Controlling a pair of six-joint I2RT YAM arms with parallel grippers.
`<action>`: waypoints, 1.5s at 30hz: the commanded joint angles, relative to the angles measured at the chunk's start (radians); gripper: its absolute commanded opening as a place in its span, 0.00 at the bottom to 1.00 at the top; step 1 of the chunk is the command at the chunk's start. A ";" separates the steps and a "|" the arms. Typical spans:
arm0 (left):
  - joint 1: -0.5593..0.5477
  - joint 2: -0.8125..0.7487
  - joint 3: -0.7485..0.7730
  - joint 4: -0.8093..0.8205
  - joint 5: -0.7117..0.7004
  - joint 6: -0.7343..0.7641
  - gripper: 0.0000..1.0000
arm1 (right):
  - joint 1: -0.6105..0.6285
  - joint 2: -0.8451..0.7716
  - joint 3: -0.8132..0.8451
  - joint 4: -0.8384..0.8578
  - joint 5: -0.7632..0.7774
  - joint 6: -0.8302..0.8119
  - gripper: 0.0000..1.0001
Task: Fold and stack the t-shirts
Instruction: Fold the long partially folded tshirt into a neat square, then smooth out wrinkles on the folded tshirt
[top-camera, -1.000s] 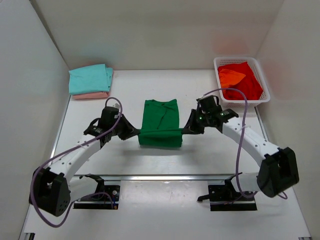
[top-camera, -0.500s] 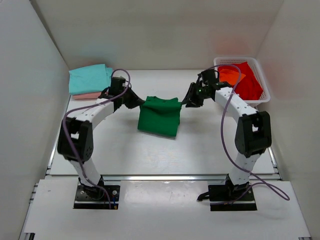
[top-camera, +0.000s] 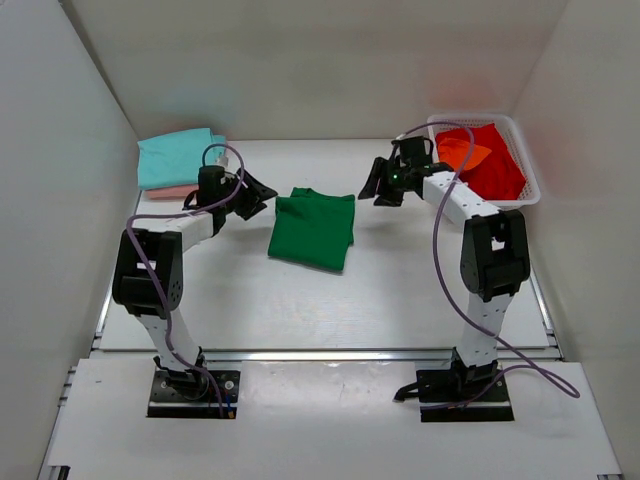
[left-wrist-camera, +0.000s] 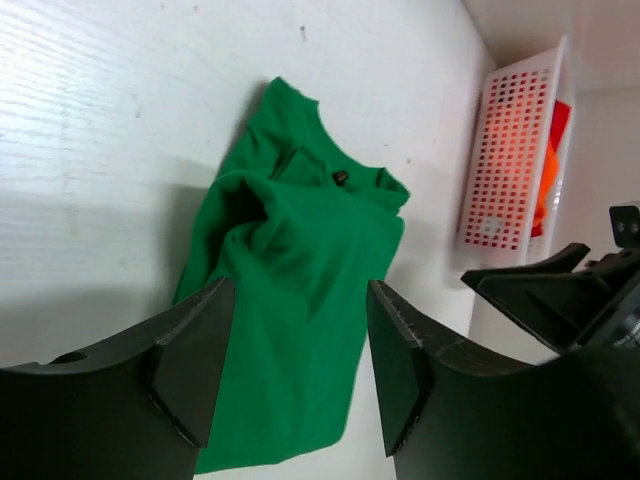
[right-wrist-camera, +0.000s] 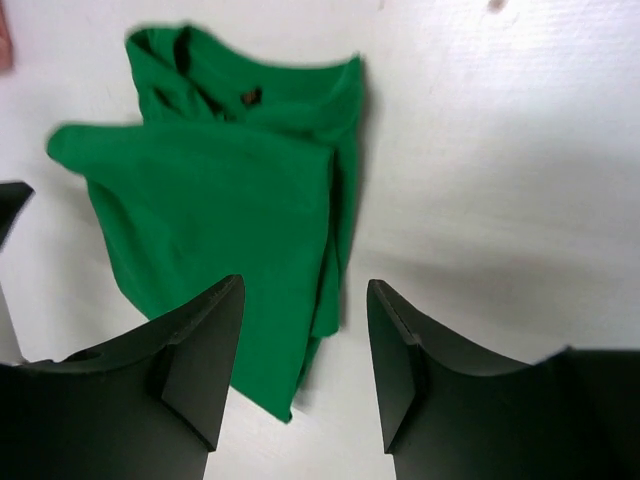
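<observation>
A dark green t-shirt (top-camera: 313, 228) lies folded on the table's middle; it also shows as the green shirt (left-wrist-camera: 290, 300) in the left wrist view and the green shirt (right-wrist-camera: 220, 210) in the right wrist view. My left gripper (top-camera: 256, 194) hovers open just off its left top corner. Off the cloth's right top corner my right gripper (top-camera: 370, 186) stands open too. Neither holds anything. A teal t-shirt (top-camera: 178, 157) rests on a pale pink one (top-camera: 180, 190) at the back left. Red (top-camera: 495, 165) and orange (top-camera: 455, 152) shirts fill the white basket (top-camera: 533, 185).
White walls close in the left, back and right sides. The basket (left-wrist-camera: 505, 150) stands at the back right corner. Both arm bases sit at the near edge, with purple cables looping over the arms.
Both grippers carried the shirt's near edge toward the back, folding it over, then opened and let go. They now sit apart from the cloth on either side.
</observation>
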 joint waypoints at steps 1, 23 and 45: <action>-0.004 -0.060 -0.032 -0.050 0.004 0.135 0.66 | 0.033 -0.081 -0.061 0.015 0.034 -0.029 0.50; -0.111 -0.176 -0.145 -0.244 -0.098 0.246 0.67 | 0.042 0.200 0.165 0.282 -0.323 -0.241 0.41; -0.123 -0.004 -0.109 -0.288 -0.135 0.134 0.64 | 0.200 0.561 0.609 0.078 -0.434 -0.445 0.52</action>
